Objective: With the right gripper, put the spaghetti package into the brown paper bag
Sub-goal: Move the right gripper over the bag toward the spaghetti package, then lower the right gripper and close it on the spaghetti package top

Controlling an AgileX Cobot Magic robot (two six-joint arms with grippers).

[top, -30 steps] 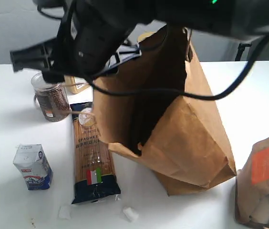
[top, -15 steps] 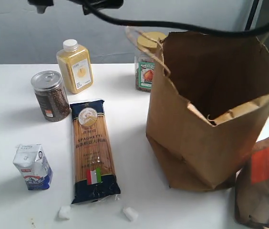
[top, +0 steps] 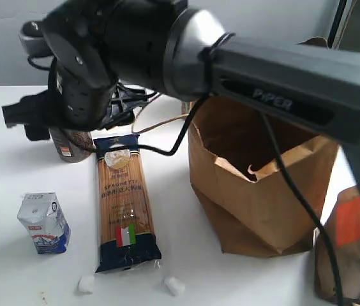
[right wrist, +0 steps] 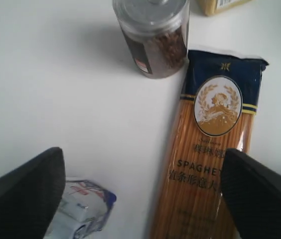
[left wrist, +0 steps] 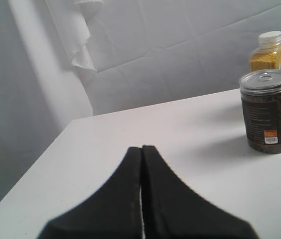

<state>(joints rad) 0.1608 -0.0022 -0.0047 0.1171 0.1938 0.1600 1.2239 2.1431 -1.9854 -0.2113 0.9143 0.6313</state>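
Right wrist view shows the right tool (right wrist: 140,199) spread wide near the spaghetti package (right wrist: 208,149) (not yet gripped), seemingly the approach step; next, centre, descend, clamp.

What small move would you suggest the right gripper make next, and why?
Probably shift the right gripper sideways until the spaghetti package lies centred between its open fingers, then lower. In the right wrist view the package sits off toward one finger, while the gap mostly spans bare table and the small carton.
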